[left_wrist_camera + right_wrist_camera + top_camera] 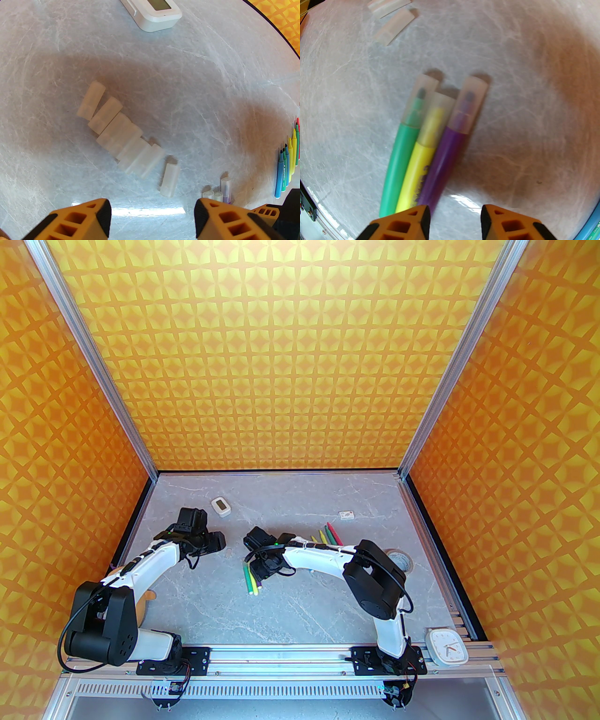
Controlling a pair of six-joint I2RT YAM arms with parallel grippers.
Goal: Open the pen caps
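Note:
Several loose pen caps (117, 133), translucent and whitish, lie in a slanted row on the grey table, and one more cap (170, 179) lies apart to their right. My left gripper (152, 218) hangs open above them, holding nothing; from above it (213, 544) is at mid-left. Three pens (421, 150), green, yellow and purple, lie side by side with their caps (450, 105) on. My right gripper (454, 220) hovers open over their barrels, nothing between its fingers; from above it (262, 568) is at the centre. Several uncapped pens (328, 535) lie further right.
A white display device (220, 506) lies at the back left and a small white card (347, 514) at the back right. A tape roll (401, 561) sits beside the right arm, a white clock (447, 645) at the near right edge. Orange patterned walls enclose the table.

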